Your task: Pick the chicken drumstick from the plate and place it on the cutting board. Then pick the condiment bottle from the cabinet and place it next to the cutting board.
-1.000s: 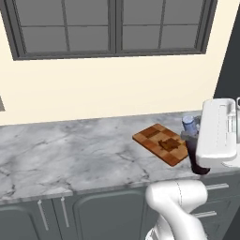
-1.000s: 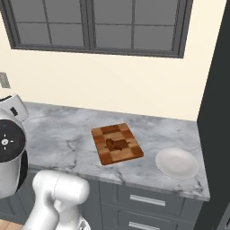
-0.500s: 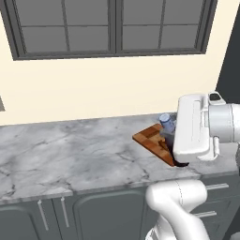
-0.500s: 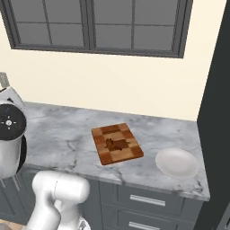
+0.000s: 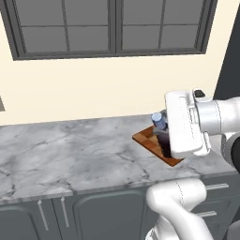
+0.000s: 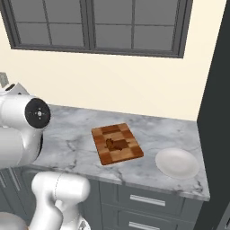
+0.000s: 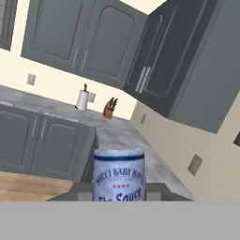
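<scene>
My gripper [image 5: 164, 139] is shut on the condiment bottle [image 5: 159, 120], which hangs tilted in the air short of the checkered cutting board [image 5: 148, 139]. Its bluish cap points up and left, and its dark body lies against my white hand. In the hand view the bottle's pale labelled neck [image 7: 118, 172] stands between my two fingertips [image 7: 82, 191]. The reddish-brown chicken drumstick [image 6: 116, 144] lies in the middle of the cutting board [image 6: 128, 134]. To the right of the board sits the white plate [image 6: 177, 162], bare. The dark cabinet [image 6: 219, 112] rises at the counter's right end.
The marble counter [image 5: 70, 154] stretches left of the board under a dark-framed window [image 5: 112, 26]. Grey drawers with silver handles [image 6: 148, 200] run below the counter. In the hand view a paper towel roll [image 7: 82, 99] and a knife block [image 7: 110, 108] stand on a far counter.
My arm has moved forward with the bottle, toward the board but not yet above it. Board, drumstick and plate have stayed put.
</scene>
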You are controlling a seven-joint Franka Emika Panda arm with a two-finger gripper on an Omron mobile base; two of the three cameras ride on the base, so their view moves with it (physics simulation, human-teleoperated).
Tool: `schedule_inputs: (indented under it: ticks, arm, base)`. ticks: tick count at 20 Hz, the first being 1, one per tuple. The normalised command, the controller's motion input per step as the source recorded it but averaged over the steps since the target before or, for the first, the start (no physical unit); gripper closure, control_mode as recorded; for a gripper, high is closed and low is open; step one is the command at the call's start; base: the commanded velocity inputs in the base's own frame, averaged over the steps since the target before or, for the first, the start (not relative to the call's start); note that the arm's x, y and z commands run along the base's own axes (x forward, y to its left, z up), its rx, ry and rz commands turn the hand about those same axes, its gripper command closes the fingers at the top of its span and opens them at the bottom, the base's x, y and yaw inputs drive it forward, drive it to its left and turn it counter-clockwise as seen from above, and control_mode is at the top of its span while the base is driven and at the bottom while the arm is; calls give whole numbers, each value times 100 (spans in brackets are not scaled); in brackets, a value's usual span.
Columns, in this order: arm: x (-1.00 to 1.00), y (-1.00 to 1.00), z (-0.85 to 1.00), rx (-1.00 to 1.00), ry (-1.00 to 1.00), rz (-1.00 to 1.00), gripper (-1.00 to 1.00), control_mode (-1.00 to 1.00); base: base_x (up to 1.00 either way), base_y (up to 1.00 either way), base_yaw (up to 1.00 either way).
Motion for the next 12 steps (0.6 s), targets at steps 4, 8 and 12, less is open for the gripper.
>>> schedule_inputs:
  ticks: [4, 8, 12]
  arm:
    - [3, 14, -39, 10, -17, 17, 100, -100]
    - [0, 17, -44, 8, -17, 12, 100, -100]
    - [0, 17, -42, 6, -19, 11, 100, -100]
  base:
    - [0, 0, 0]
    - [0, 0, 0]
    - [0, 0, 0]
